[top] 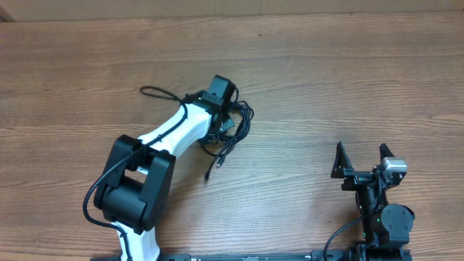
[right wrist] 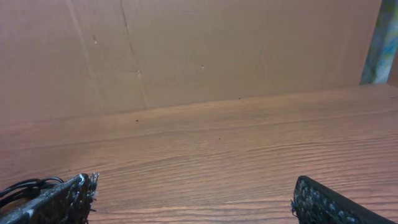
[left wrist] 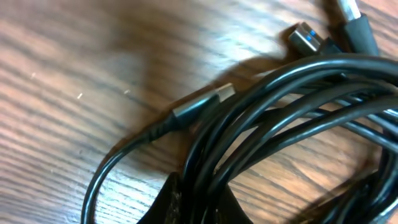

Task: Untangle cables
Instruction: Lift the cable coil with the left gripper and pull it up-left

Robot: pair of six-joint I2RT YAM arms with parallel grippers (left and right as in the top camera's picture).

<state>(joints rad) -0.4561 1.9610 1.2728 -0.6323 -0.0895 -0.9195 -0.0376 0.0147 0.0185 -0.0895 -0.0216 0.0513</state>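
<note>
Left gripper (top: 221, 116) sits down among the cables (top: 233, 134), a bundle of black loops just above the middle of the overhead frame. I cannot tell whether its jaws are closed on a strand. Seen from the left wrist, the cables (left wrist: 280, 106) fill the right side, and a slim plug (left wrist: 202, 104) lies on the wooden table (left wrist: 62, 93). Right gripper (top: 361, 159), at lower right and well apart from the bundle, has its fingers spread and holds nothing.

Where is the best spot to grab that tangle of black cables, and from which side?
Probably the loose ends trailing from the cables toward the robot. They lie side by side on the table, close to the knot, so come down from above, straddling them.
</note>
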